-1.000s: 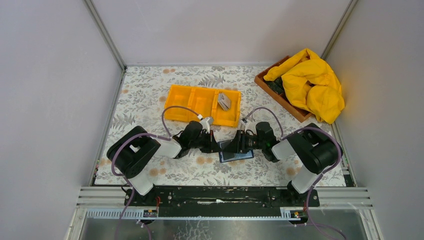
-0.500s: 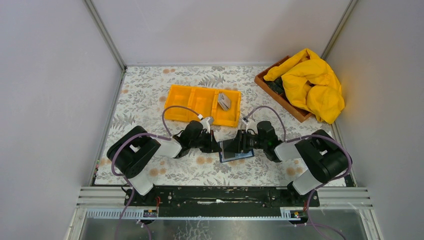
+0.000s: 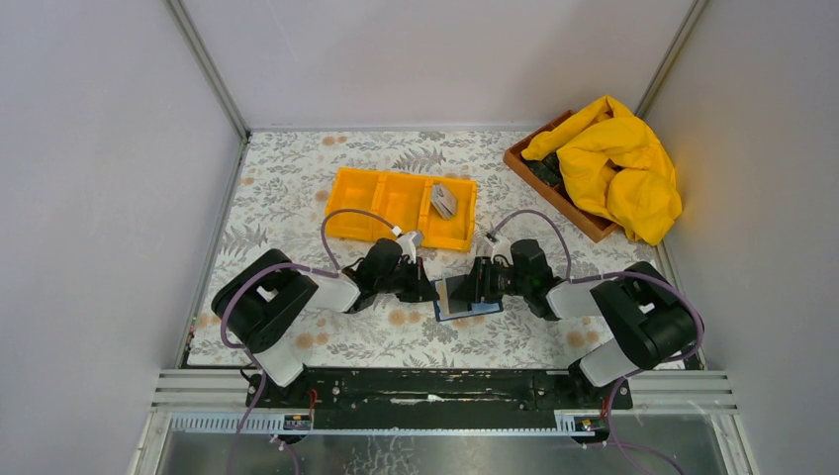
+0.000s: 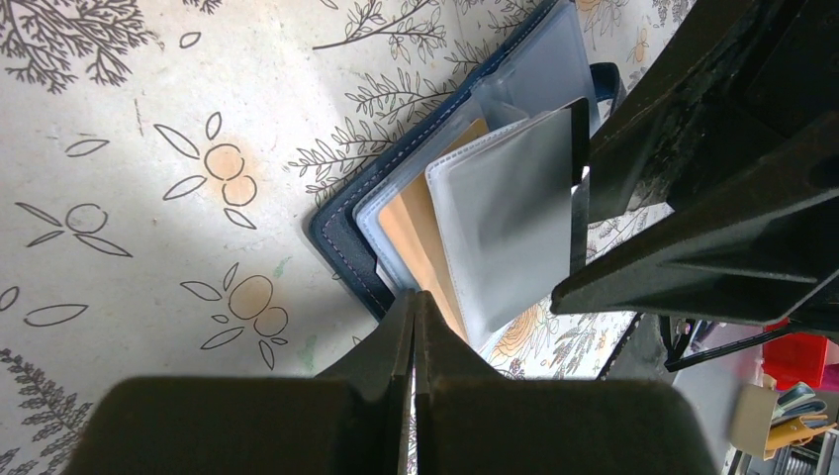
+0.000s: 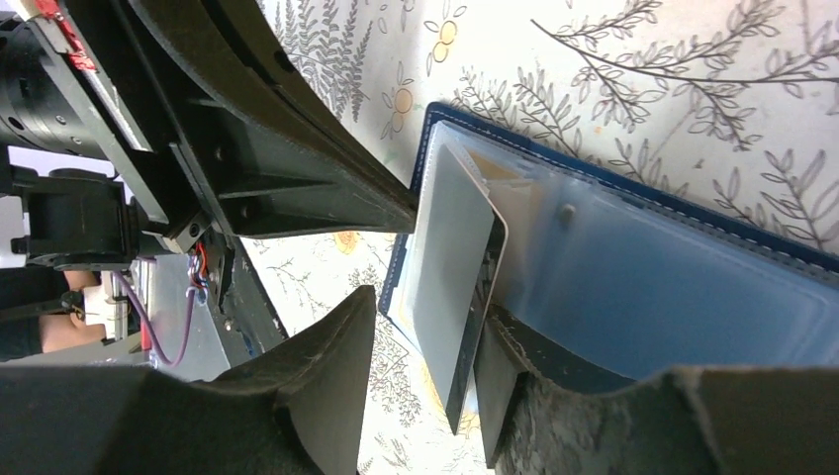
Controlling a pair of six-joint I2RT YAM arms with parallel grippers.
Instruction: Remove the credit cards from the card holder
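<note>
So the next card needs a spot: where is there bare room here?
The orange tray has bare left and middle compartments; its right one holds cards. Tablecloth is free behind the tray and left of it. Crowded: the centre, where left hand and right hand meet at the card holder, and the wooden box with yellow cloth.

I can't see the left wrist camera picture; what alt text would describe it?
A dark blue card holder lies open on a floral tablecloth, a tan-orange card in a clear sleeve and a grey card raised from it. The left arm's closed fingers point at its near edge; the right arm's black fingers reach the grey card's edge.
</note>
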